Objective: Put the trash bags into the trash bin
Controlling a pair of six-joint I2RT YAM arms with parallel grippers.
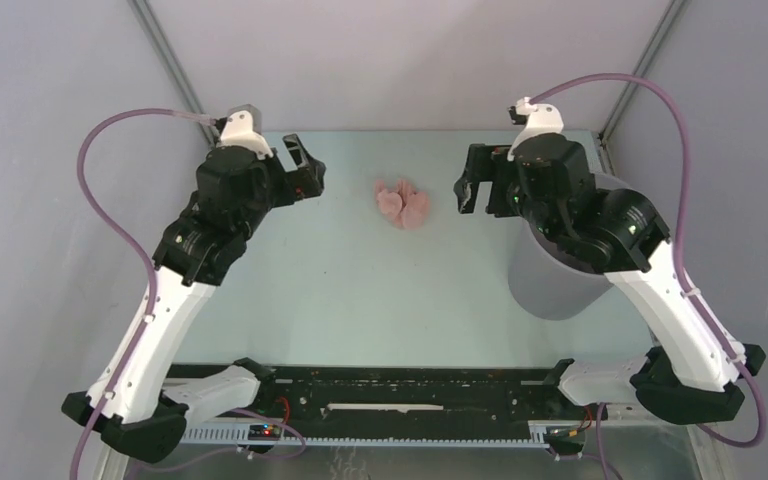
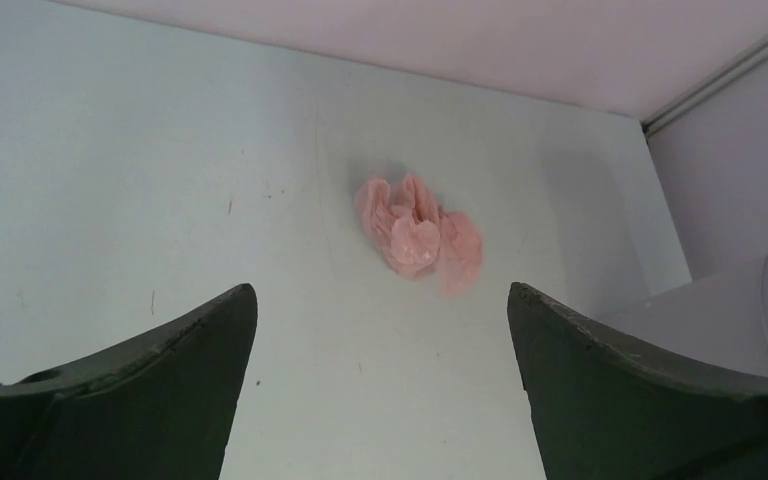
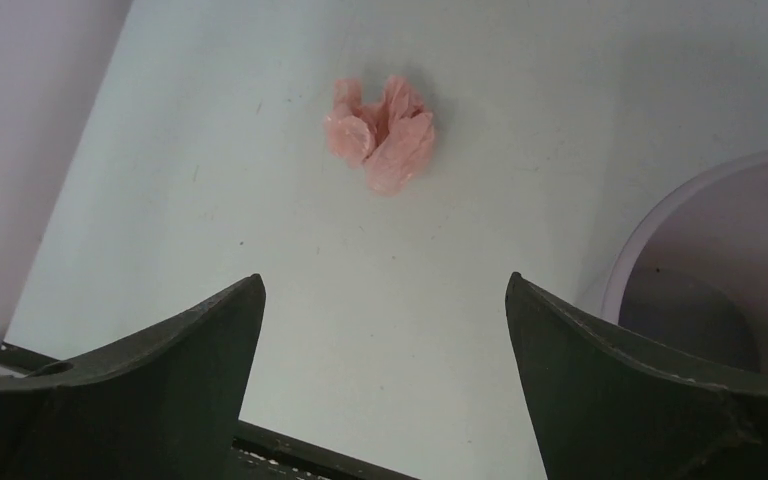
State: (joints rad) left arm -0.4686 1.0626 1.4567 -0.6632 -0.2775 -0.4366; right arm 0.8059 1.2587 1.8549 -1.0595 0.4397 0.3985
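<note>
A: Your left gripper (image 1: 305, 172) has its jaws wide apart, nothing between them, above the table (image 1: 360, 300). Your right gripper (image 1: 467, 190) is the same, apart and empty.
B: And the bag (image 1: 402, 203)?
A: Crumpled on the table between them, touching neither. In the top view it's at 3 o'clock of your left gripper, 9 o'clock of your right.
B: The bin (image 1: 560, 290)?
A: Upright at 5 o'clock of your right gripper, partly under that arm. The bag is not in it.
</note>
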